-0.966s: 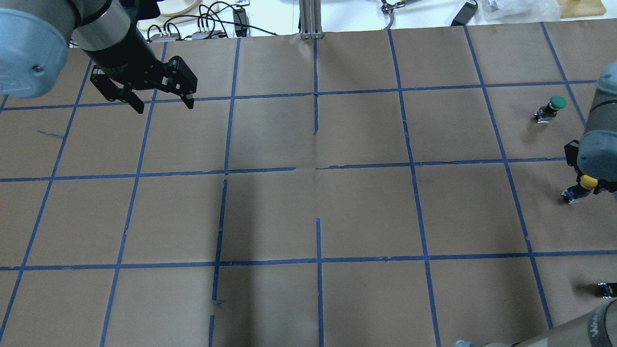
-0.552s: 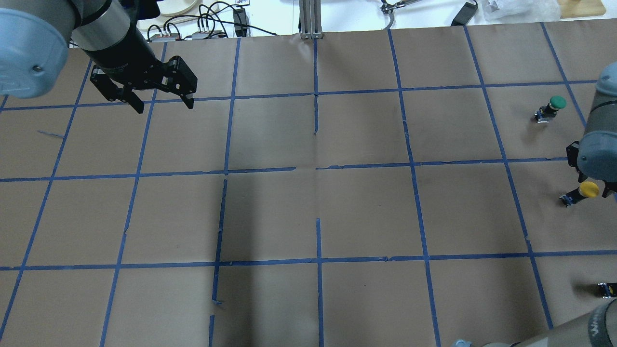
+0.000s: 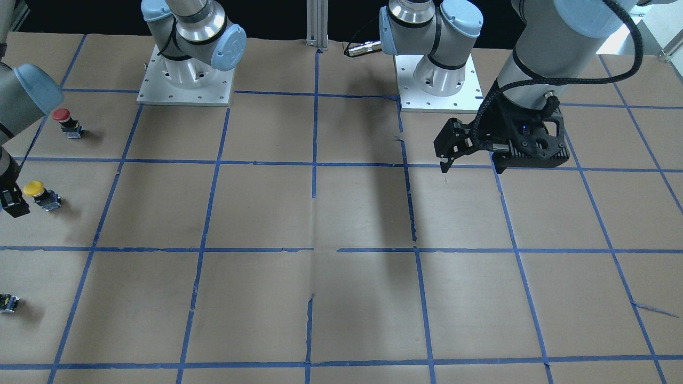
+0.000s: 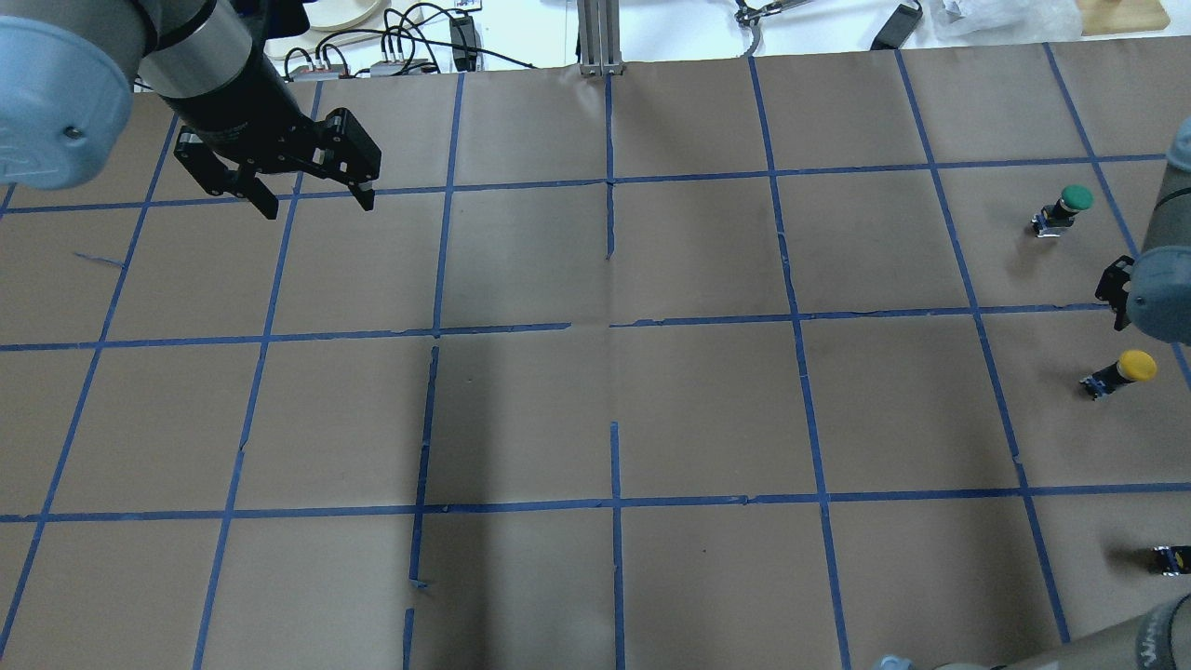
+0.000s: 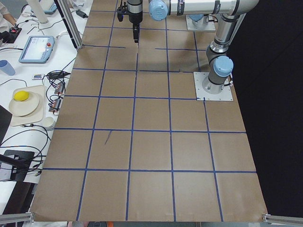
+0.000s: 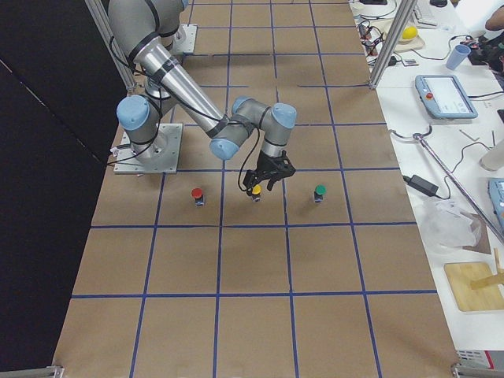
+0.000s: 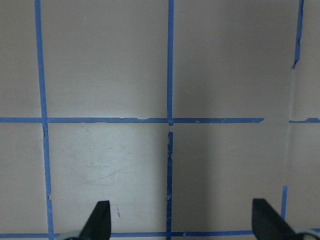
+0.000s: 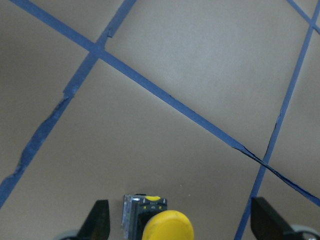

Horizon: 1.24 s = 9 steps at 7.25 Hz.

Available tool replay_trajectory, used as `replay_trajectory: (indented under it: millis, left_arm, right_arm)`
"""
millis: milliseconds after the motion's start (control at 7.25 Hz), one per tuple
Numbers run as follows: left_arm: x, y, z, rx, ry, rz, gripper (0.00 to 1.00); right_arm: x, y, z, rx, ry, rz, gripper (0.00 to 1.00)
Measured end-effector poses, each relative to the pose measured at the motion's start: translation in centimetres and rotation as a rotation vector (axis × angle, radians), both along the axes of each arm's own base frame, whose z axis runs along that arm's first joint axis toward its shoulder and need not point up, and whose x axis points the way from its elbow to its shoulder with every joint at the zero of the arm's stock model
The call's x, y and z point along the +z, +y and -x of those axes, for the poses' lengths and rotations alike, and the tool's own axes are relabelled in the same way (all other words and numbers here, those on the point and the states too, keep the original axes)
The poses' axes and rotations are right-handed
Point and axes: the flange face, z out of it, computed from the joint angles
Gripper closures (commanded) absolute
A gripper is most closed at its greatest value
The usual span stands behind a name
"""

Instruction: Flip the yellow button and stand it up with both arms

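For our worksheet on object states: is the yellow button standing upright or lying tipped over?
Upright. The yellow button rests on its blocky body with the cap on top, like the red button nearby.

- The left arm [image 4: 209, 70] extends over the table, well apart from the yellow button [image 4: 1123, 368].
- The left gripper [image 4: 318, 207] points downward at a slight tilt, far from the yellow button. Its jaws are spread wide and hold nothing.
- The right arm [image 6: 189, 94] is bent at the elbow, with its wrist above the yellow button.
- The right gripper [image 6: 264, 178] hangs just above the yellow button and points downward. Its jaws are spread wide, one on each side of the yellow button, and neither touches it.
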Motion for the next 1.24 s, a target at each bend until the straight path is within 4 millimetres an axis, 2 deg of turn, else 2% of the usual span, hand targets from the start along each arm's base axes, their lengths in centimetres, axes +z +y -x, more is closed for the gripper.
replay_trajectory:
  millis: [414, 690, 828, 966, 1241]
  left_arm:
    - [0.0, 0.0, 0.0, 0.000, 0.001, 0.000, 0.00]
    - [0.0, 0.0, 0.0, 0.000, 0.001, 0.000, 0.00]
    - [0.0, 0.0, 0.0, 0.000, 0.000, -0.001, 0.00]
    - [0.0, 0.0, 0.0, 0.000, 0.000, -0.001, 0.00]
    - [0.0, 0.0, 0.0, 0.000, 0.000, -0.001, 0.00]
  right_arm:
    - [3.8, -1.0, -1.6, 0.086, -0.124, 0.019, 0.00]
    - [7.5, -2.5, -4.1, 0.128, -0.274, -0.034, 0.00]
    - [10.2, -3.1, -6.5, 0.173, -0.341, -0.059, 0.00]
    - [12.7, -3.6, -10.0, 0.242, -0.393, -0.051, 0.00]
    - [16.1, -3.2, -19.2, 0.412, -0.430, -0.026, 0.00]
